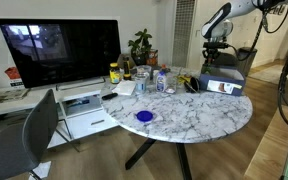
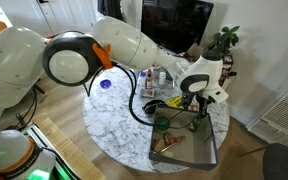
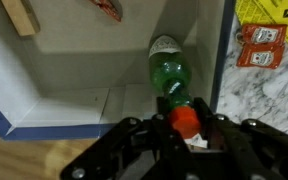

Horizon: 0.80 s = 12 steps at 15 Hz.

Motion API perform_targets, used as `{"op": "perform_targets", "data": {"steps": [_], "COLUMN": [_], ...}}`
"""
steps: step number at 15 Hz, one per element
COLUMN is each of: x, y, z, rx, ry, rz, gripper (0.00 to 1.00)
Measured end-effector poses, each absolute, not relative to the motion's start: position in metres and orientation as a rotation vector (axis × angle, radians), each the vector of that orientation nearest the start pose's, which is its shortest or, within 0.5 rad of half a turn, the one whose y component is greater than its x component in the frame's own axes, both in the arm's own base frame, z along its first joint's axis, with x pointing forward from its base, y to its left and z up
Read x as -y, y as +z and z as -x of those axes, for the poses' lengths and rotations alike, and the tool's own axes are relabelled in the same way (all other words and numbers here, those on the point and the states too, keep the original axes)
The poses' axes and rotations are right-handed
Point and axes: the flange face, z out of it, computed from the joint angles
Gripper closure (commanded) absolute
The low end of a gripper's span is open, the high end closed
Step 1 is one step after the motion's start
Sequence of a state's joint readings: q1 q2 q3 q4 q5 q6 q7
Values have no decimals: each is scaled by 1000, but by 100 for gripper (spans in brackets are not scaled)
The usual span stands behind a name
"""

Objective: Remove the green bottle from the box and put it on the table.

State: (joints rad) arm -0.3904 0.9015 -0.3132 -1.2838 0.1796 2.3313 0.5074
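Observation:
The green bottle (image 3: 169, 72), with an orange-red cap, is upright in the box (image 3: 74, 65), near its right wall. My gripper (image 3: 184, 108) is just above the box's rim, and its two dark fingers press against the bottle's cap and neck from both sides. In both exterior views the gripper (image 1: 216, 52) (image 2: 195, 105) hangs over the dark box (image 1: 224, 80) (image 2: 189, 148), which stands at the edge of the round marble table (image 1: 184, 110) (image 2: 119, 120).
A wooden block (image 3: 21, 15) and a red item (image 3: 106, 8) also lie in the box. A yellow package (image 3: 269, 10) and red packets (image 3: 259, 45) lie on the table beside it. A yellow jar (image 1: 114, 72), clear bottles (image 1: 162, 80), a blue disc (image 1: 144, 116) and a TV (image 1: 59, 50) are further off.

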Motion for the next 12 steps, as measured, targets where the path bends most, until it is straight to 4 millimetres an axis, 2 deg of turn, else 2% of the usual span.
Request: {"op": "perform_targets", "data": {"steps": [3,6,9,12], "x": [441,437,425,401], "y": [242,263,304,354], "z": [-625,-615,-594,-576], "rx": [-1799,-1735,-1607,-1398], "ry": [-289,-274,-241,-281], "rz": [2702,2744,2792,2855], "gripper": [92,92,92,92]}}
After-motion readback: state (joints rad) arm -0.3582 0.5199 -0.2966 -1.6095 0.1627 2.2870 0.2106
